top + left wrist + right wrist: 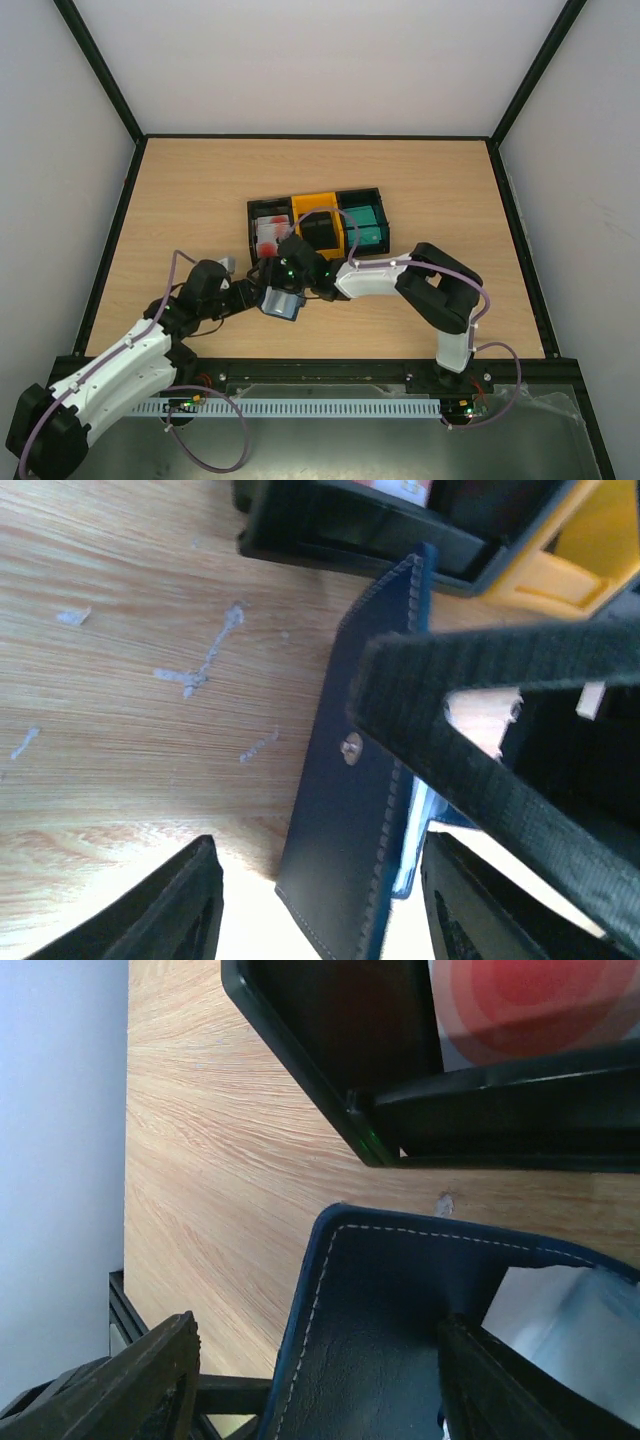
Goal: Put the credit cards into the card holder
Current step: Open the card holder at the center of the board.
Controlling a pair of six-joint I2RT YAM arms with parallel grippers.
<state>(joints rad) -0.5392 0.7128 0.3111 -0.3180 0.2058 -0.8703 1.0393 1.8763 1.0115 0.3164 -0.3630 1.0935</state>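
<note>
White walls box in a pale wooden surface (200,200), and both arms reach inward over its near middle. Just beyond the right fingers (140,1390) sits a row of open bins (251,225), black, yellow, black. They hold the credit cards (268,235): white with red blotches, black, and teal. The card holder (282,303) sits between both pairs of fingers, tipped up on edge rather than lying flat. The left fingers (190,910) stand spread with the holder's navy outer face in their gap and bare wood showing beside it, so they are not pinching it. The right fingers are spread too, the stitched leather clear of one finger and running under the other; whether that one presses on it I cannot tell. A ribbed black bar (480,780), probably a right finger, crosses the holder's open mouth. The holder looks light and floppy at the fold, so it likely wants holding by the spine or a stitched edge, away from the snap stud (351,746), leaving the pale blue slots free. The cards look thin, stiff and slick, best pinched by their edges near a short end.
</note>
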